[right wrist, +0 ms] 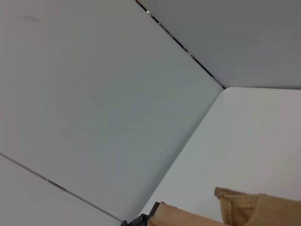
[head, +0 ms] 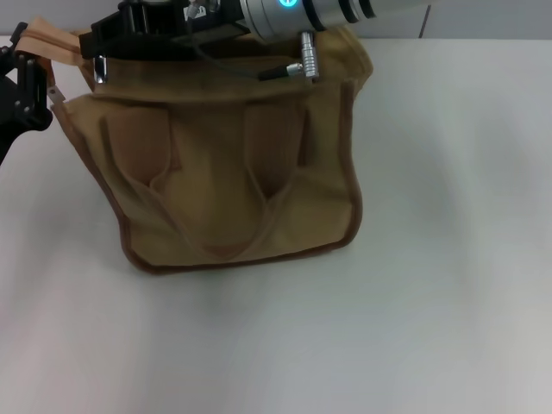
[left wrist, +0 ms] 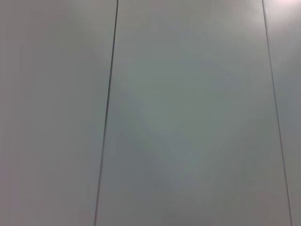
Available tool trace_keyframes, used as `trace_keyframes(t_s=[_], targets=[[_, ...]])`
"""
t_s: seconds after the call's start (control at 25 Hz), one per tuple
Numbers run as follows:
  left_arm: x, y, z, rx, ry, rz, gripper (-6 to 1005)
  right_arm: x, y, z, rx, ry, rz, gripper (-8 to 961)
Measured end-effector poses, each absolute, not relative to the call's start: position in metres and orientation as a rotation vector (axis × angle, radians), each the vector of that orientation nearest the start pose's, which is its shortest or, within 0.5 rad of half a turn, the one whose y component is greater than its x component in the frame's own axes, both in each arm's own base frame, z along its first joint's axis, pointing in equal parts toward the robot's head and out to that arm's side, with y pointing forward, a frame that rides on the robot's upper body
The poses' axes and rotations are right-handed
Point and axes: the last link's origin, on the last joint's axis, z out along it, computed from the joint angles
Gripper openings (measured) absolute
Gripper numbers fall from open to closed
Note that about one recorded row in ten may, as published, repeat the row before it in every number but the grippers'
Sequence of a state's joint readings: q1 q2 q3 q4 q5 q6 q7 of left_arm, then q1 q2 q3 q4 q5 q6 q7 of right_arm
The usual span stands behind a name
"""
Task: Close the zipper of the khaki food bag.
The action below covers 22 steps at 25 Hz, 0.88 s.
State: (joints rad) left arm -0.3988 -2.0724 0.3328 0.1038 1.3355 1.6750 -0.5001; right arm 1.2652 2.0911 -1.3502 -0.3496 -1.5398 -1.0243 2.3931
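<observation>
Two grippers are seen at the top of the khaki food bag (head: 233, 181), which stands upright on the white table (head: 448, 259), left of the middle in the head view. The bag's front face is turned toward the camera, with two looped handles (head: 216, 207) hanging flat against it and darker brown piping along its edges.

The right arm (head: 310, 13) is reached across the top of the bag from the right, and the right gripper (head: 142, 34) is placed over the bag's top edge near its left corner. Its black housing hides the fingers, and its jaws are part open, but whether anything is held cannot be told.

The left gripper (head: 30, 86) is seen at the left border of the head view, just beside the bag's upper left corner, where a strip of the zipper (head: 47, 41) tape sticks out past the bag's end. Its dark fingers are close against this corner, and they are closed on the fabric. The pull tab cannot be made out.

Only a pale panelled wall (left wrist: 188, 117) is shown in the left wrist view. In the right wrist view the same kind of wall, the table and a tan corner of the bag (right wrist: 263, 209) are shown.
</observation>
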Motion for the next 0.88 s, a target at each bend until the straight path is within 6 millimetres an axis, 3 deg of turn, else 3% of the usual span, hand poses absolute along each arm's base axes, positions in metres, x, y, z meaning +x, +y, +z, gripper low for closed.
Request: trace_keyframes(t_s=[0.44,0.88], targets=[[-0.305,0.29,0.03,-1.706,-0.295,-1.124,18,-0.012,0.422,-0.108,-2.812,1.375,0.59,340],[-0.306,0.289,0.031,-1.7,-0.299,-1.124,19,-0.014,0.418,-0.108,-2.855,1.309,0.572,341]])
